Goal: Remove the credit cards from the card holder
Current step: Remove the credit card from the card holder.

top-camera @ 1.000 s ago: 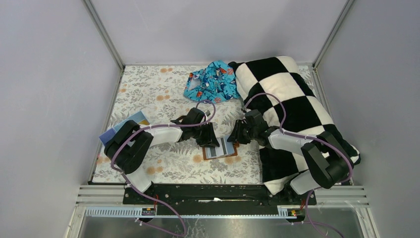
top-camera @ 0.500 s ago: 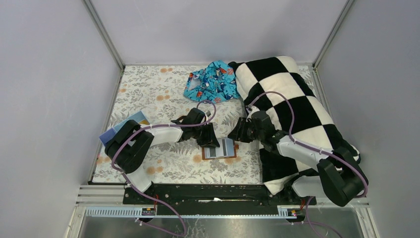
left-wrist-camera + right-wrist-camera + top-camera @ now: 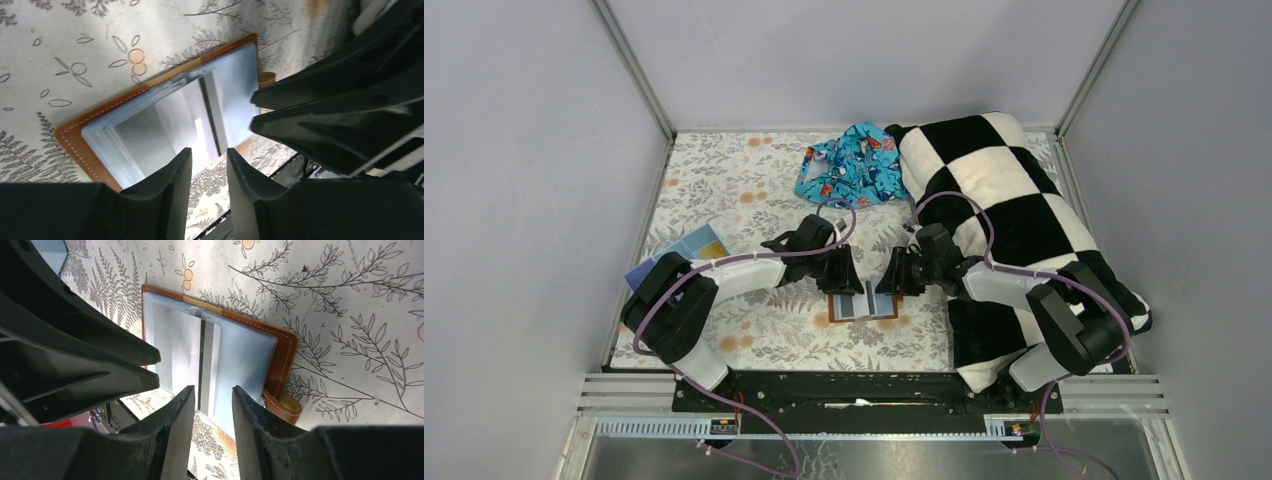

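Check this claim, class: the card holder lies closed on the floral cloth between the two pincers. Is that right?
No. The card holder lies open, not closed: the left wrist view shows its clear sleeves. It does lie on the floral cloth between the left pincer and right pincer.

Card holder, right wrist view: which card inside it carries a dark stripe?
The credit card at the middle of the open card holder: a dark stripe runs along it. The pale card beside it shows none.
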`<state>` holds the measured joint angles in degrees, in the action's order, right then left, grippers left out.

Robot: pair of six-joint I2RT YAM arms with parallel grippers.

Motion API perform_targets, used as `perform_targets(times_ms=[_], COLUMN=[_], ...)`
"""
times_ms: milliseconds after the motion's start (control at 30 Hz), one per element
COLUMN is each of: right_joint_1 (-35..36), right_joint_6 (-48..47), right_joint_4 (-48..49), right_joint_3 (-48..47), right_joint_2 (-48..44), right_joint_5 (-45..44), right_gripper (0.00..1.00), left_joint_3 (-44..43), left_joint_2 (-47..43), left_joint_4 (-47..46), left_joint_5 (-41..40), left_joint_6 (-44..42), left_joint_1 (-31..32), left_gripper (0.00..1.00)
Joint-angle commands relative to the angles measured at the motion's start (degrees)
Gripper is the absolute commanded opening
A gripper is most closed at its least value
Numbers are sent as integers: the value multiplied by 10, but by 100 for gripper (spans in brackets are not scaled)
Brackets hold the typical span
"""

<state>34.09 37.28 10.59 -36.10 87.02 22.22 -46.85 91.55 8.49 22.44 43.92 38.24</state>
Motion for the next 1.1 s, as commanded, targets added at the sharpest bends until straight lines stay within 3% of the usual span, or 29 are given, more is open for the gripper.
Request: perform_targets(times_ms=[0, 400, 1067], right_joint_1=[6, 5, -6], right_joint_6=[6, 23, 12], right_joint_4=[22, 30, -12], right_joint_3=[-10, 3, 4], right_joint_2=[13, 38, 30], right_joint_5=[32, 16, -24], right_gripper=[40, 39, 39], left_joint_3=[-20, 5, 23], left_joint_2=[-16, 40, 50], left_joint_4=[-44, -149, -86], left_joint_5=[39, 82, 30], left_joint_6=[5, 41, -8], left_joint_1=[1, 11, 6], left_gripper=[36, 36, 35])
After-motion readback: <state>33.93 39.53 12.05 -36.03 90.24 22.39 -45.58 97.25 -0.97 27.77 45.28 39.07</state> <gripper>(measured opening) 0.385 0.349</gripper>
